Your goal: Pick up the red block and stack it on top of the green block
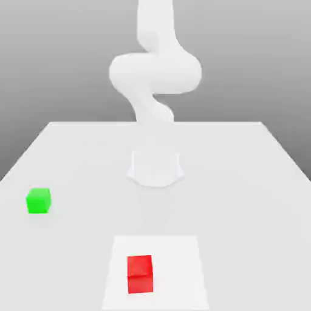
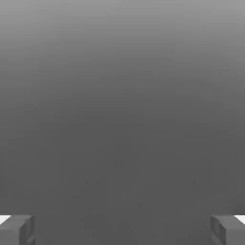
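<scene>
The red block point(image 1: 140, 274) is a small bright-red cube lying on a lighter square patch of the table near the front edge in the exterior view. Further back, toward the exterior view's left, the green block point(image 1: 38, 200) rests on the table, well apart from the red one. In the hand view my gripper point(image 2: 122, 229) is open: its two grey fingertips point(image 2: 17, 229) stand far apart with nothing between them, and plain grey background lies beyond. Neither block is touched.
The white arm point(image 1: 155, 73) rises from its round base point(image 1: 155, 167) at the middle of the white table point(image 1: 243, 182) and bends upward. The lighter square patch point(image 1: 182, 267) lies flat under the red block.
</scene>
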Motion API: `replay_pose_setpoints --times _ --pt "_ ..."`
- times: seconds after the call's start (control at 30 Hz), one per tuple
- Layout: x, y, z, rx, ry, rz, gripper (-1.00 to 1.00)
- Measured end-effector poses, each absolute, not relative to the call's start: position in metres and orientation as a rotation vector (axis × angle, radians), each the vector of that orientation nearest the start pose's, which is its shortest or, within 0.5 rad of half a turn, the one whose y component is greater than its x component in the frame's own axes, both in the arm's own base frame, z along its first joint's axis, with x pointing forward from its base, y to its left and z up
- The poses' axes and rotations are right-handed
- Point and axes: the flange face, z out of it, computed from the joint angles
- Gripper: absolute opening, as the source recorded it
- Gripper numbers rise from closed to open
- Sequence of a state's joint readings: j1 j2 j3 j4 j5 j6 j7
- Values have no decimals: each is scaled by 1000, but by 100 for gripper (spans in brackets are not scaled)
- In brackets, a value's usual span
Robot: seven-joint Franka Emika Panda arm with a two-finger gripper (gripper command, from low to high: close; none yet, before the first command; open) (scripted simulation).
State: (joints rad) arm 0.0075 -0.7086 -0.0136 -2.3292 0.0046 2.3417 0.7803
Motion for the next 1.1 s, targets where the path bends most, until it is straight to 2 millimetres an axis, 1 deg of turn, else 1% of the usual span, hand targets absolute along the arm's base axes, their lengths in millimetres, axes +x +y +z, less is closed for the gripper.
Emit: replay_pose_setpoints --times 0.07,0.17,0.27,0.37,0.43,0.53,0.63,0.73,0.8,0.9,0.93,1.1 --pt "407 -7 629 -2547 1046 -857 0" --pt "437 -11 570 -2616 1055 -741 0" --pt "458 -14 510 -2680 1063 -624 0" --pt "471 -17 448 -2741 1069 -504 0" --pt "474 -19 406 -2780 1073 -423 0" --pt "473 -22 345 -2835 1077 -299 0" --pt "463 -26 285 -2886 1082 -173 0" --pt "446 -30 228 -2935 1082 -44 0" --pt "442 -31 200 -2947 1079 -11 0" --pt "441 -31 163 -2951 1078 -2 0" --pt "440 -31 152 -2951 1079 -1 -100" --pt "440 -31 152 -2951 1079 0 -100"
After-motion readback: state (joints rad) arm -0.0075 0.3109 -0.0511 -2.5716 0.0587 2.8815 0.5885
